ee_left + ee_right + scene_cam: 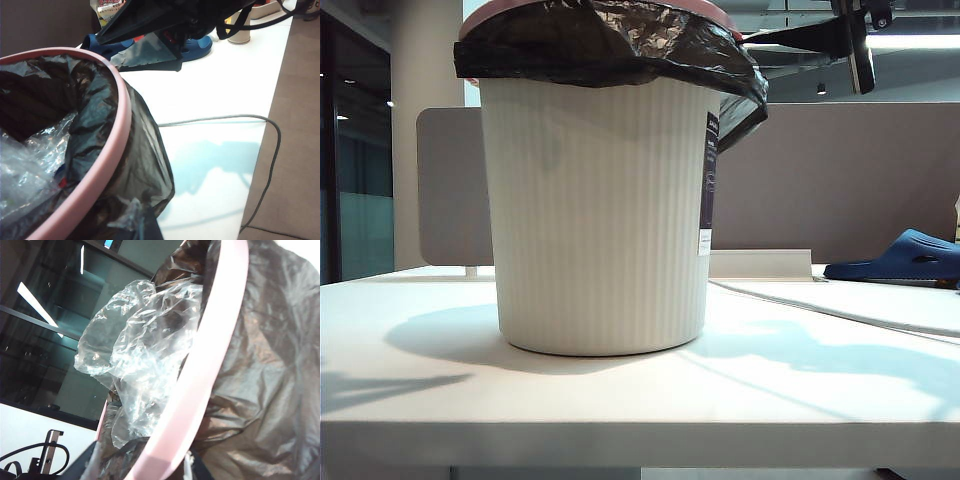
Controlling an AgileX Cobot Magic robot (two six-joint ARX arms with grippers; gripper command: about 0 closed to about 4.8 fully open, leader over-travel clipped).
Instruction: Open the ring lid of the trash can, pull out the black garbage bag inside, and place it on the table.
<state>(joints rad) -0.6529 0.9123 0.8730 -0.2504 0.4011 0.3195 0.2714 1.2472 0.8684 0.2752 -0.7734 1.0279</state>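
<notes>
While the ring lid [490, 8] clamps the black garbage bag [610, 45] on the trash can [595, 215] mid-tabletop [620, 400], my left pincer, beside the can's rim, is shut and empty; my right pincer's [855, 45] jaws are unreadable. Snagged film could tear.

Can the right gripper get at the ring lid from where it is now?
Probably yes. The right gripper hangs beside the rim of the trash can, and its wrist view shows the ring lid close up over the black garbage bag, nothing between. Its jaw state isn't visible.
</notes>
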